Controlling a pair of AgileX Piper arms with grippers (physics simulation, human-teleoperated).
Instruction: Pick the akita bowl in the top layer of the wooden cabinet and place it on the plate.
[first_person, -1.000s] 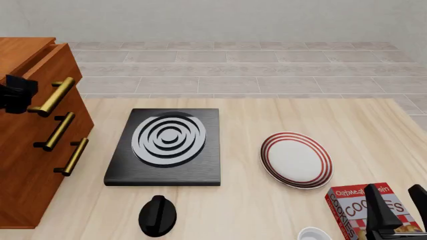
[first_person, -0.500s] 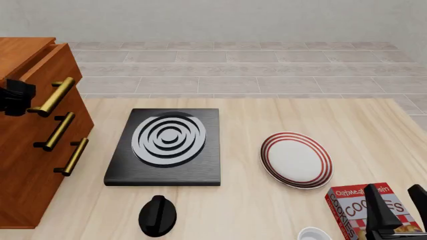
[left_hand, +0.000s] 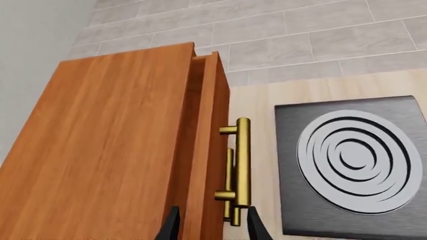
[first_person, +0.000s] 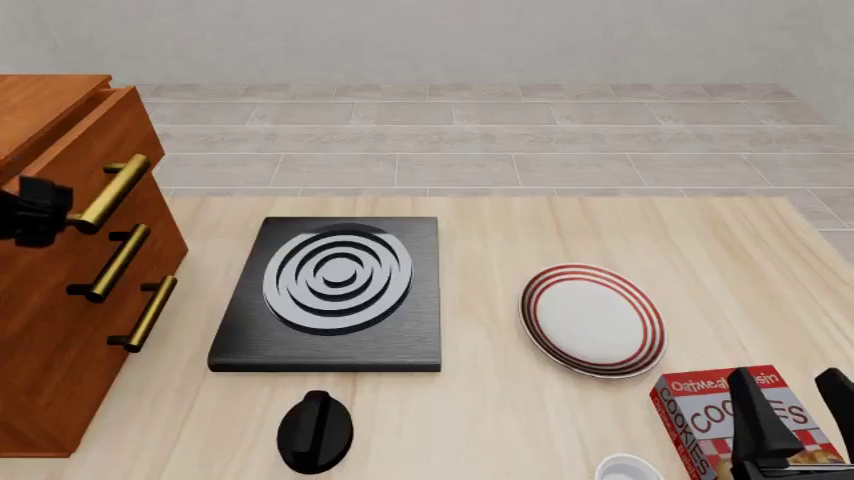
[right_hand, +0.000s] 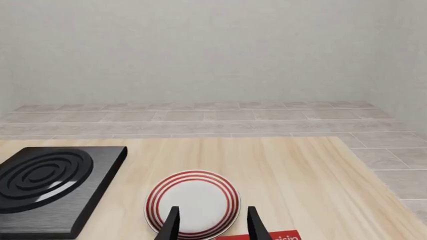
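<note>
Left gripper (left_hand: 208, 227) has its jaws apart, off the reddish-brown top drawer's (left_hand: 208, 145) brass bar handle (left_hand: 243, 170), so closing now likely grabs nothing. Right gripper (right_hand: 208, 225) sits spread too.

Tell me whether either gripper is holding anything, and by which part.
Nothing is held. The left gripper is open at the top handle, not clamped on it; the right gripper is open and empty.

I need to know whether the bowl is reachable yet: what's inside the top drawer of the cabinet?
Nothing inside shows. The top drawer of the wooden cabinet is open only a crack, showing a dark gap. Its contents, including any bowl, are hidden. The left gripper is at its brass handle.
</note>
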